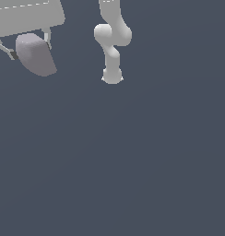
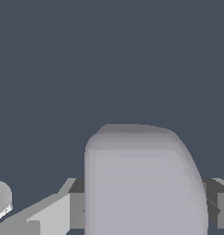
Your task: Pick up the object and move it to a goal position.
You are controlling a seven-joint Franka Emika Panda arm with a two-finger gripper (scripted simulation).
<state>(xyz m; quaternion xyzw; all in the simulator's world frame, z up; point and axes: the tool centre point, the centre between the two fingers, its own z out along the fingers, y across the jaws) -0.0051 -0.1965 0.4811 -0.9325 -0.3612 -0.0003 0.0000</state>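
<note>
One object (image 1: 36, 54), one gripper (image 1: 30, 46), one arm (image 1: 112, 41). No second block, no goal marker visible in either view.

The object is a pale grey-lilac rounded block, matte. In the exterior view it sits at the upper left, hanging below the white gripper body (image 1: 26, 16), tilted so its lower end points toward the exterior view's right. Thin fingers (image 1: 48, 38) flank its upper part on both sides; the far-side finger is partly cut by the frame edge.

In the wrist view the object (image 2: 143, 183) fills the lower middle, rounded top edge clear against the plain dark background. Dark finger pads (image 2: 77, 204) press against its flanks on both sides, no gap showing between pad and block. So the gripper (image 2: 143, 206) is closed onto the object, at roughly the block's width, not fully closed.

Whether the block is off the ground is hard to say: the floor (image 1: 133, 161) is a flat slate blue with no shadow under it, probably lifted.

The arm's links and base show at top centre of the exterior view, well apart from the object.

Edges: gripper body is cropped by the exterior view's top and left edges. Open room: the whole lower and right part of the exterior view is bare floor.
</note>
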